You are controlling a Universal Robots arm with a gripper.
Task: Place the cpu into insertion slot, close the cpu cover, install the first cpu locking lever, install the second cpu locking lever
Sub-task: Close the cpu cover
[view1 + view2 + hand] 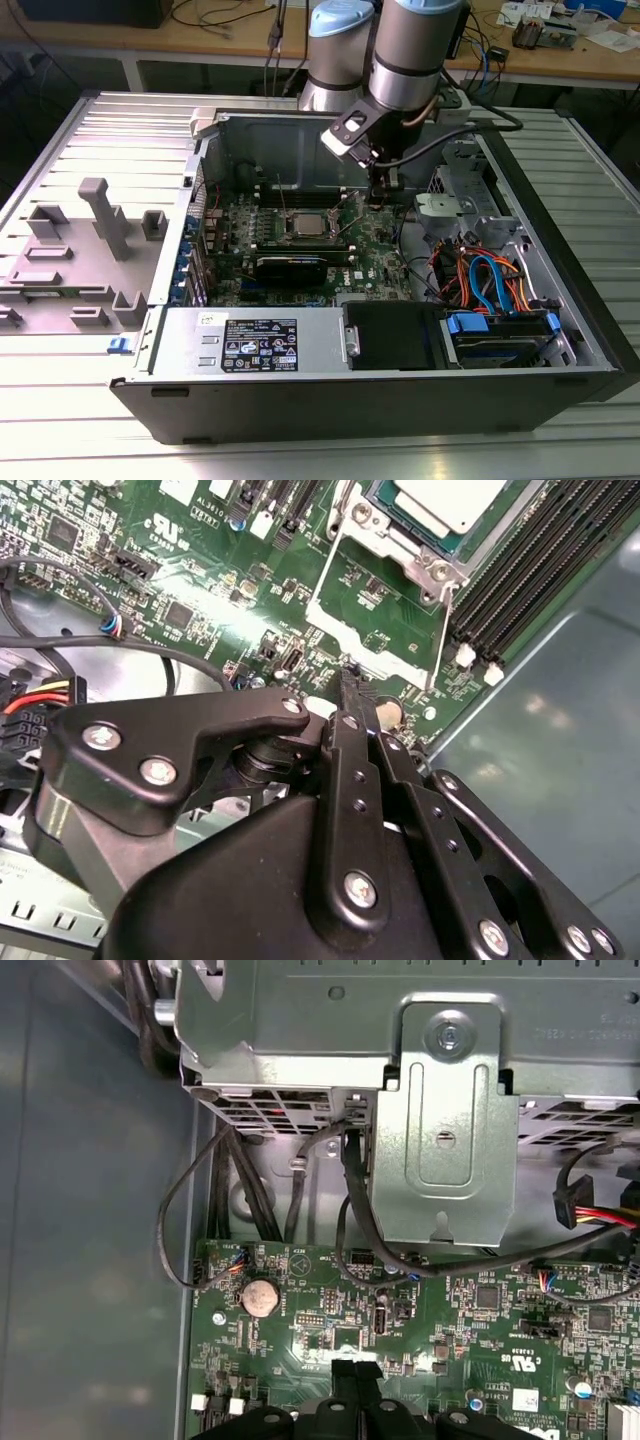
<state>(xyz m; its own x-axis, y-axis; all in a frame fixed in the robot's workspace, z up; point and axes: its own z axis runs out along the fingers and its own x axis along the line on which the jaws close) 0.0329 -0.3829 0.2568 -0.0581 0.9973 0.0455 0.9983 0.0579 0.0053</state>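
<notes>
gripper (348,680) closed on nothing, tip just beside the free edge of the swung-open cpu cover (320,585); past the cover, toward the exterior view's left, the cpu (440,502) sits in the insertion slot (415,552).

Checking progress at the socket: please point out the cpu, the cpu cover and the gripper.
cpu (450,500), second wrist view, its grey metal top.
cpu cover (322,608), second wrist view, a corner of its silvery frame.
gripper (349,677), second wrist view, its fingertips.
</notes>
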